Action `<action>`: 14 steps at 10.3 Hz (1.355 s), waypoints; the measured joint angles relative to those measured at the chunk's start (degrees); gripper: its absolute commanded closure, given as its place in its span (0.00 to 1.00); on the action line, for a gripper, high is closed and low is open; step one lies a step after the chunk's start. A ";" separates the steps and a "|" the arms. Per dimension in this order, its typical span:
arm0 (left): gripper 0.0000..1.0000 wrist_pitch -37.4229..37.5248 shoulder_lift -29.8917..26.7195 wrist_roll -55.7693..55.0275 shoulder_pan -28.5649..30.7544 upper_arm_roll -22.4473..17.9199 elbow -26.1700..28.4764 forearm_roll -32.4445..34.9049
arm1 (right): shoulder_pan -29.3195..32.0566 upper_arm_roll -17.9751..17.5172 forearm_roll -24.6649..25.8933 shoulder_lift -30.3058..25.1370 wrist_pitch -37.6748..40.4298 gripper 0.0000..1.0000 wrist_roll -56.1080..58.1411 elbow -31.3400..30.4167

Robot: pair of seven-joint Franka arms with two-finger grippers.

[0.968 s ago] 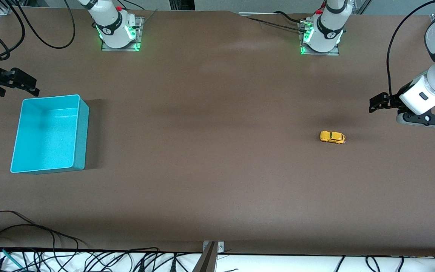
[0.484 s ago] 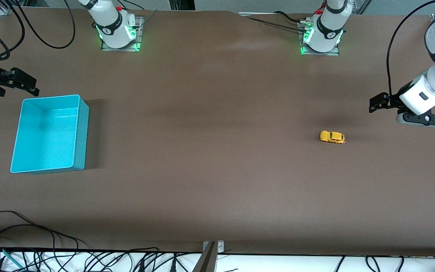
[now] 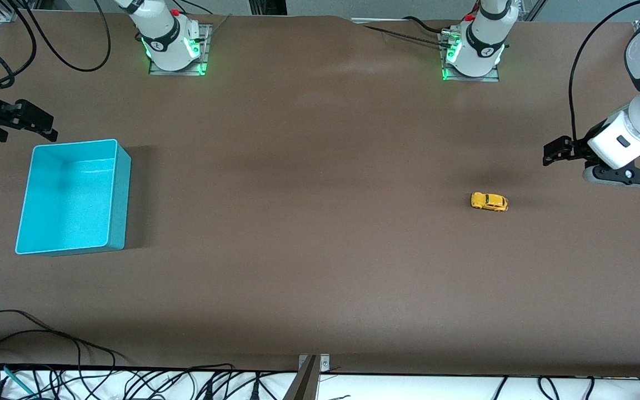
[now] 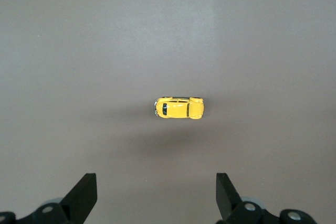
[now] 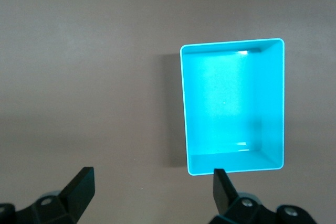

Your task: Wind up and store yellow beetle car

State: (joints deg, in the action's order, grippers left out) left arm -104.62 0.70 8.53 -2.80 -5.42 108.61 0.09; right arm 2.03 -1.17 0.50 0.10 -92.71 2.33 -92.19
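the left gripper hangs in the air over bare table at the left arm's end, its jaws spread wide with nothing between them and nothing touching them. in the left wrist view its two dark fingertips stand far apart, with brown tabletop showing in the gap. the yellow beetle car sits on its wheels on the table, near this gripper but apart from it, a little nearer to the front camera than the spot the gripper is over; the same car shows in the left wrist view as a small rounded yellow body with dark windows, lying parallel to the line between the fingertips and clear of both. the right gripper hangs at the right arm's end of the table, over the tabletop just beside the turquoise bin, its jaws likewise wide and holding nothing. in the right wrist view its fingertips stand well apart, and the bin shows as an open rectangular box with only its own floor and walls visible inside. the bin and the car are well apart, one toward each end of the table. black cables lie along the table edge nearest the front camera, and both arm bases glow green.
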 measured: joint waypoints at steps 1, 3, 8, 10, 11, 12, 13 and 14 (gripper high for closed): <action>0.00 0.00 0.00 0.00 0.00 0.00 0.00 0.00 | 0.00 0.00 0.00 0.00 0.00 0.00 0.00 0.00; 0.00 0.17 0.00 -0.07 0.00 0.00 0.00 0.00 | 0.00 0.00 0.00 0.01 0.00 0.00 0.02 0.00; 0.00 2.04 0.00 -0.61 0.00 -0.31 0.00 0.00 | 0.00 0.00 0.00 0.02 0.00 0.00 0.03 0.00; 0.00 2.14 0.00 -0.77 0.01 -0.51 0.00 0.00 | 0.00 0.00 0.00 0.03 0.00 0.00 0.03 0.00; 0.00 2.15 0.00 -1.38 0.01 -0.51 0.00 0.00 | 0.00 0.00 0.00 0.03 0.00 0.00 0.03 0.00; 0.00 2.17 0.00 -1.70 0.01 -0.51 0.00 0.00 | 0.00 0.00 0.00 0.03 0.00 0.00 0.04 0.00; 0.00 2.20 0.02 -1.88 0.01 -0.51 0.00 0.00 | 0.00 0.00 0.00 0.03 0.00 0.00 0.04 0.00; 0.00 2.22 0.07 -2.10 0.01 -0.54 0.00 0.00 | 0.00 0.00 0.00 0.03 0.00 0.00 0.04 0.00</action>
State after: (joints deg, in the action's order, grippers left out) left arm -102.40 0.77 6.43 -2.78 -5.96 108.61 0.09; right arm 2.03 -1.17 0.50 0.14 -92.71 2.37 -92.19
